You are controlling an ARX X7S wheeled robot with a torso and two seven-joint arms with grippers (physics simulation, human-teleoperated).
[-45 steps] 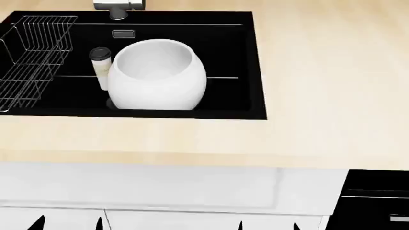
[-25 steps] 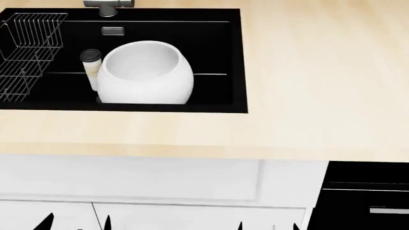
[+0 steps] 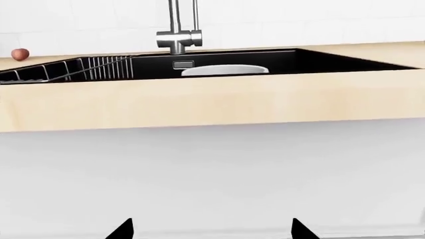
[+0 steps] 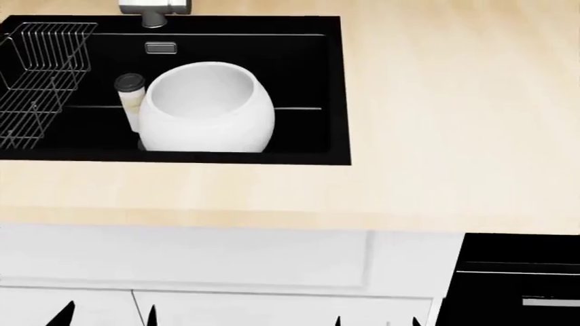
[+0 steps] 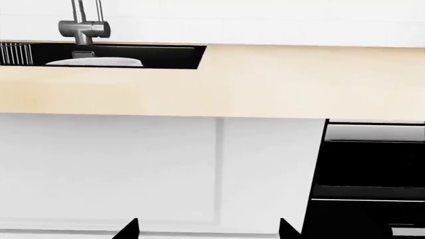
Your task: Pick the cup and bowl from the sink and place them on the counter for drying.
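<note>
Desk [image 4: 435, 136]: light beige wood-grain top w/ black sink [image 4: 308, 75] recessed at its left. Bowl [image 4: 206, 109] & cup [image 4: 130, 100] stand in the basin, touching, cup on bowl's left; wire rack [image 4: 41, 75] at the sink's far left. Small red ball [image 3: 21, 54] sits on desk by the wall, beyond the rack

Head view high, looking down, wrist views low, facing cabinets, all sharing sink [image 4: 308, 81].
</note>
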